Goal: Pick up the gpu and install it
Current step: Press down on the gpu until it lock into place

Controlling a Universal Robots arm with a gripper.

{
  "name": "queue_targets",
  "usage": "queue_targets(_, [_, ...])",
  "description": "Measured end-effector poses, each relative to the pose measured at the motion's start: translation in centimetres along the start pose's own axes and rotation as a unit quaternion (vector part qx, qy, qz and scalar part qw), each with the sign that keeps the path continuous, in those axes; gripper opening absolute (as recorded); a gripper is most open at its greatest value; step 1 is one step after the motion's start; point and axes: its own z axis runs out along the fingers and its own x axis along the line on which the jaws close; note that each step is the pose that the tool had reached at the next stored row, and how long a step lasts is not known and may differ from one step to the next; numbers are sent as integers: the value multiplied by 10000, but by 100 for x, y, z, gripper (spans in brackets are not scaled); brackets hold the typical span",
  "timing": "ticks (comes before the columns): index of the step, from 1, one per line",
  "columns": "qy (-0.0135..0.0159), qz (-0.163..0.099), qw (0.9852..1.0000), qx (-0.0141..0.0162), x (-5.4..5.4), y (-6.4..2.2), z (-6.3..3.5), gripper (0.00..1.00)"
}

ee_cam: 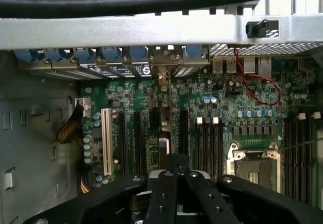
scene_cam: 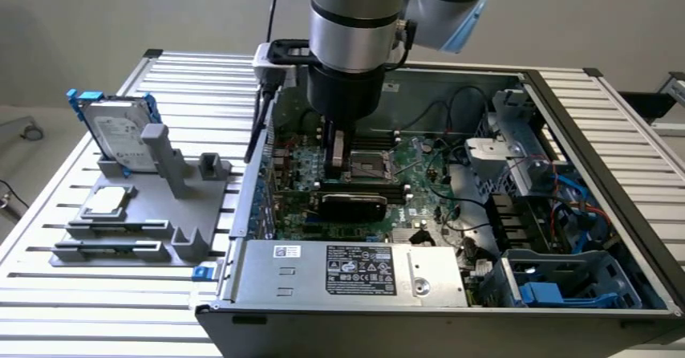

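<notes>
Exterior view: the gripper [scene_cam: 340, 165] is lowered into the open computer case [scene_cam: 460, 71], above the motherboard [scene_cam: 428, 161]. In the wrist view the gripper [ee_cam: 176, 161] is seen with its fingers [ee_cam: 162, 193] brought together, and nothing can be made out clamped between them.

The gpu [scene_cam: 351, 205] stands on edge on the motherboard, inside the case. It lies just to the near side of the gripper and a little lower than the fingertips. Its long axis runs from the exterior view's left to the exterior view's right, in line with the expansion slots [ee_cam: 136, 138], and its black cover is turned towards the near side. Whether the fingertips touch its upper edge cannot be told. From its upright stance, the card is judged to be in or at a slot; full seating cannot be confirmed.

Containers are marked as follows. The case holds the motherboard with the CPU socket [scene_cam: 370, 164] just to the right of the gripper in the exterior view, a power supply [scene_cam: 354, 270] along the near wall, and a blue drive bay [scene_cam: 557, 286] in the near corner at the exterior view's right. Outside the case, on the table [scene_cam: 192, 73] at the exterior view's left, a grey fixture [scene_cam: 176, 181] carries an upright hard drive [scene_cam: 115, 133] in a blue frame.
</notes>
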Motion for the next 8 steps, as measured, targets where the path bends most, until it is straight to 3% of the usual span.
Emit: queue_targets(8, [0, 7, 10000, 0, 0, 1, -11, 11])
